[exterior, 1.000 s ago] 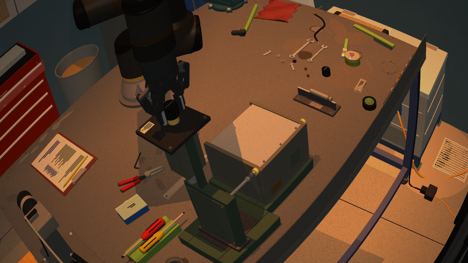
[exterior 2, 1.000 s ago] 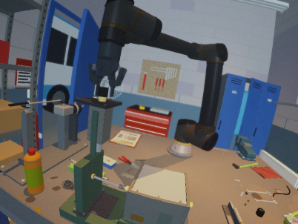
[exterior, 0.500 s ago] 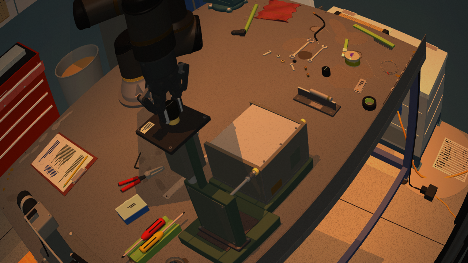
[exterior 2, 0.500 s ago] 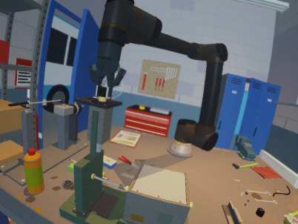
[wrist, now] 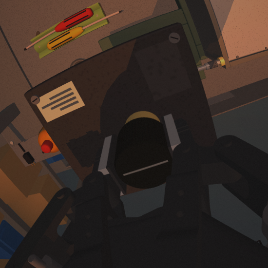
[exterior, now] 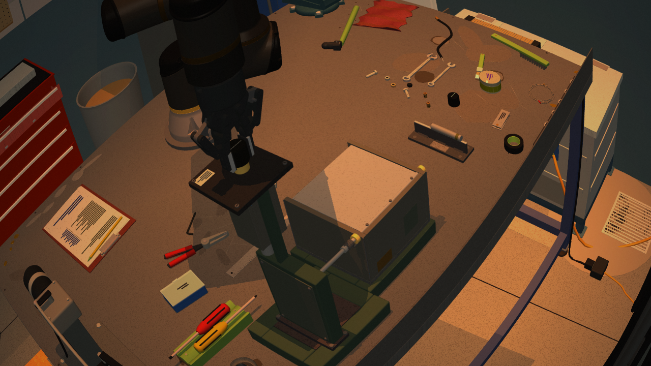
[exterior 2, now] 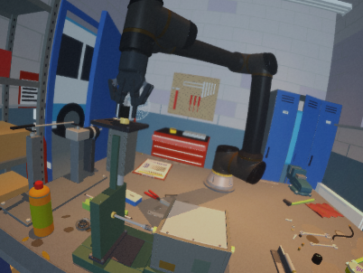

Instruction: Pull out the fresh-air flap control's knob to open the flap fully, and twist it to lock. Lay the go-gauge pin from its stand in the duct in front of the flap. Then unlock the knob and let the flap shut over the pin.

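Observation:
The black fluted knob [exterior: 240, 155] [wrist: 143, 152] stands on a yellow collar at the middle of the dark control plate [exterior: 241, 180] [exterior 2: 120, 124], which sits on a post above the green base. A white index line crosses the knob's top. To the right the boxy duct housing [exterior: 364, 205] [exterior 2: 192, 235] rests on the green base, and a rod with a yellow end [exterior: 343, 250] runs from the upright bracket to its side. The go-gauge pin [exterior: 446, 132] lies in its stand further right on the bench. My gripper [exterior: 236, 157] [exterior 2: 126, 108] [wrist: 140, 150] comes down from above and is closed around the knob.
Behind the work the arm's base [exterior: 182, 127] stands on the bench, with a red tool chest [exterior: 27, 136] and a bin [exterior: 109, 98] beyond. A clipboard [exterior: 89, 225], red pliers [exterior: 193, 249], a small box [exterior: 183, 290] and screwdrivers [exterior: 211, 325] lie to the left front. Wrenches and small parts [exterior: 428, 75] are scattered far right.

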Motion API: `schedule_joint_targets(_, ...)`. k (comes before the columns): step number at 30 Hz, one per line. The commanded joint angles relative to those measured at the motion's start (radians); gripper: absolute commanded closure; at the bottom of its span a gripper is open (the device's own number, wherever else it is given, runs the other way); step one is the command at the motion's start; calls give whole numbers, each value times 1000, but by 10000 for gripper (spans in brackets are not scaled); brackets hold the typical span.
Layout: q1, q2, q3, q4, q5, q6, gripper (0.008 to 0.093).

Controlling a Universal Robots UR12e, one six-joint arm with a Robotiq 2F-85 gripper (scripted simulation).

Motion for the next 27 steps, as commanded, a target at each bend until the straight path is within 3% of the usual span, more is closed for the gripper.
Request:
schedule_joint_targets(1,0,0,-4,1,0,0,934)
schedule_joint_targets(27,0,-3,-34,34,0,0,934)
